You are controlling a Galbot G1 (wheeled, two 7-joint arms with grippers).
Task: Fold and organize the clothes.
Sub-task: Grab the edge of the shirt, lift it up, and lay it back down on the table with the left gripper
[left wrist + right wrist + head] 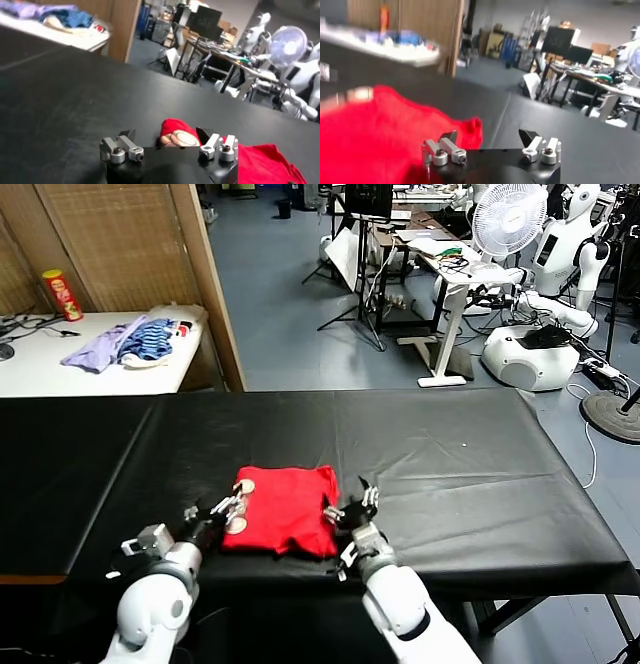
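The bright red short-sleeved cotton T-shirt (283,509) lies folded into a compact, roughly square bundle on the near middle of the black cloth-covered worktop (450,454), close to its near edge. A patch of its brown-and-white print shows at the left edge of the bundle, turned outward. It looks light, soft and limp; the layers would likely slide on one another and sag open if lifted by 1 corner. The safer hold, I judge, is at the 2 side edges together, pinching through all layers, or pressing flat from above to smooth it.

The left gripper (222,511) sits just beside the bundle's left edge by the print, jaws spread wide and holding nothing. The right gripper (351,506) sits just beside the right edge, jaws likewise wide and empty. Both look to have let go of the cloth.

Far left, on a separate white table (40,369), lie a lilac garment (100,346) and a blue-striped garment (150,339), with a red-and-yellow can (62,294) behind. A white fan (507,219) stands far right.
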